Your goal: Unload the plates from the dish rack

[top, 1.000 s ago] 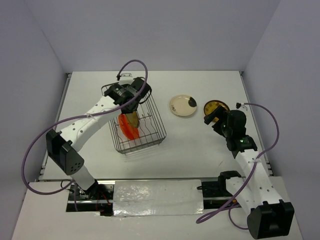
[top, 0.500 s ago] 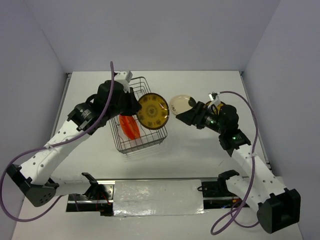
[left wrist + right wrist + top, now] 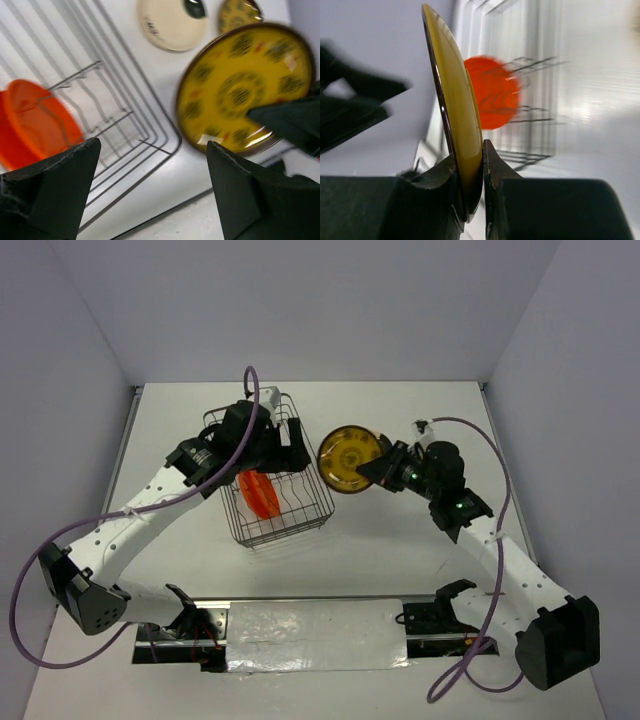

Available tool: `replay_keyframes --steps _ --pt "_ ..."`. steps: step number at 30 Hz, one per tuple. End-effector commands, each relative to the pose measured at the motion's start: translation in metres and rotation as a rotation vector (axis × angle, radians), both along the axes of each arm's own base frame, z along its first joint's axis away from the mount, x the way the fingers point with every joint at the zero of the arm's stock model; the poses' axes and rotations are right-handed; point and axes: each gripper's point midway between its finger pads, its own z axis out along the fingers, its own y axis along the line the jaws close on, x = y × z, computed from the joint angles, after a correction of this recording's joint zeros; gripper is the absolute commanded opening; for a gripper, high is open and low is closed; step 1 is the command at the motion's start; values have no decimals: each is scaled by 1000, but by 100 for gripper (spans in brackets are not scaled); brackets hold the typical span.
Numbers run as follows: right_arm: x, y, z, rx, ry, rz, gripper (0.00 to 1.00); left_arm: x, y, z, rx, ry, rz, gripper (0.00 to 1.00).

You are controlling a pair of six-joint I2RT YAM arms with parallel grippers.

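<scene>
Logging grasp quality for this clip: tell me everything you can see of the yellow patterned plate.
The patterned plate is round and glossy, with a yellow face of dark motifs set in rings and a dark brown rim; it looks glazed. It is held nearly flat in the air, just right of the rack, its face up. The right gripper is shut on its rim, one finger on each face. Nothing else touches it; the left gripper is open and apart.
</scene>
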Motion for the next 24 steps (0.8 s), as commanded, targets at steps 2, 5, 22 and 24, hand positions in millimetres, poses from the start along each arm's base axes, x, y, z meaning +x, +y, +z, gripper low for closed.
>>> replay_keyframes --steps 2,5,22,24 --pt "46 -85 -19 -74 62 -370 15 3 54 12 138 -61 210 100" --pt "70 -141 -34 -100 89 -534 15 -8 78 13 189 -86 250 99" --pt "144 -262 -141 -144 467 -715 35 -36 122 -22 371 -87 239 99" --pt "141 -267 -147 -171 477 -738 56 -35 121 -29 377 -72 236 99"
